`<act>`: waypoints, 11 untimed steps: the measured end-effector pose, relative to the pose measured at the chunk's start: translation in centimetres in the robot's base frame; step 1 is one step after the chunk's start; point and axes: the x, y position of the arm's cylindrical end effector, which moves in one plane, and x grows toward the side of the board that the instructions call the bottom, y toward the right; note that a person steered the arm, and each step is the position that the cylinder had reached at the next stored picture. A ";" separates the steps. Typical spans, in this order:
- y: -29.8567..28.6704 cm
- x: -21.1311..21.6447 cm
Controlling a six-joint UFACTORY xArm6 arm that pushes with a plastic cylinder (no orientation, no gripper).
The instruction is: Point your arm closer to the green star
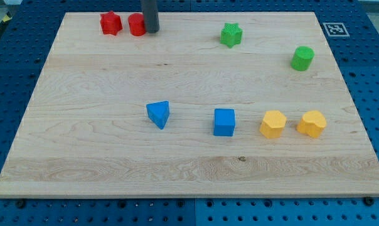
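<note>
While the rod is coming down from the view's top edge, standing nearly upright, my tip (152,30) is resting on the far left part of the wooden board (83,157), touching or just beside the right flank of the red cylinder (137,25). Being a plain dark rod, it is neither opening nor closing on anything and is holding nothing; only its lower length is showing, the rest being cut off by the frame. Just left of that cylinder, the red star (110,23) is sitting close by, with a small gap between the two. Farther right along the far side, the green star (231,34) is lying well apart from my tip, with bare wood between them. Beyond it, nearer the board's right edge and slightly closer to the near side, the green cylinder (302,58) is standing alone. Across the middle of the board, a row is running left to right: the blue triangular block (159,114), the blue cube (224,122), then two yellow blocks, the left yellow block (273,123) and the right yellow block (312,123), their exact shapes being hard to make out. A blue pegboard table (14,69) is surrounding the board on all sides.
</note>
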 end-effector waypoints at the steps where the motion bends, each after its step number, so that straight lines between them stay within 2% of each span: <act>1: -0.1 0.8; 3: 10.8 6.8; 5: 24.0 6.9; 6: 27.5 6.9; 8: 26.7 3.1; 11: 19.2 3.0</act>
